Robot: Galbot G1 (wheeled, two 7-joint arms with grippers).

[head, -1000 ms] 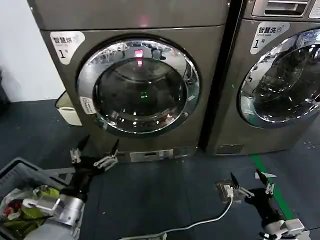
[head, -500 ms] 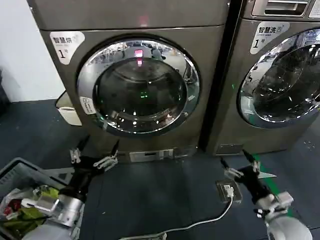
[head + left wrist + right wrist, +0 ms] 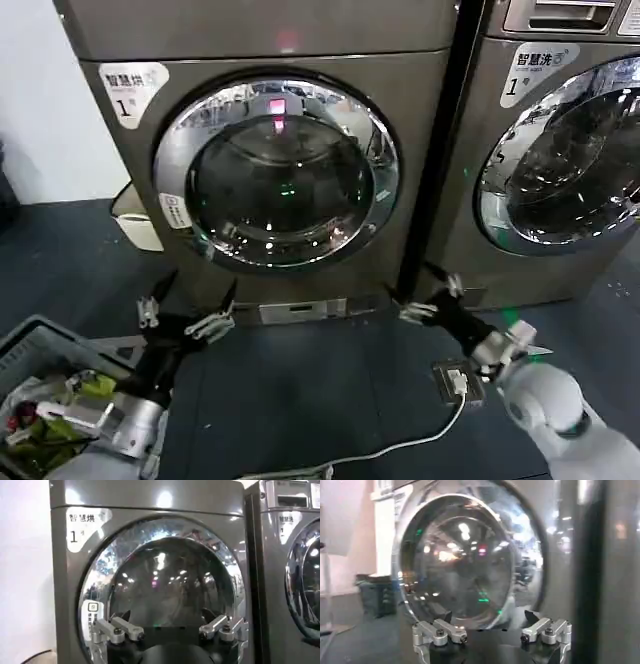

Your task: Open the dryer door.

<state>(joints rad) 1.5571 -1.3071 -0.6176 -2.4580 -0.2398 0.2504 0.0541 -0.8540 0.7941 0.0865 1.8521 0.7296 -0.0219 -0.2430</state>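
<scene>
While closed, dryer door [image 3: 277,172] faces right gripper [image 3: 430,297].

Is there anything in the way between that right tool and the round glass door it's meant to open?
Nothing visible. The right tool hangs open, low by the grey dryer's lower right corner, with bare front panel between it and the chrome-ringed round glass door. The left tool waits open below the door.

Laundry room, commercial type. Two grey front-loading machines side by side: numbered dryer [image 3: 270,150] with chrome-ringed glass door [image 3: 277,172], second machine [image 3: 560,150] alongside. Dark floor [image 3: 300,390], green floor line [image 3: 519,326], laundry basket [image 3: 40,345].
</scene>
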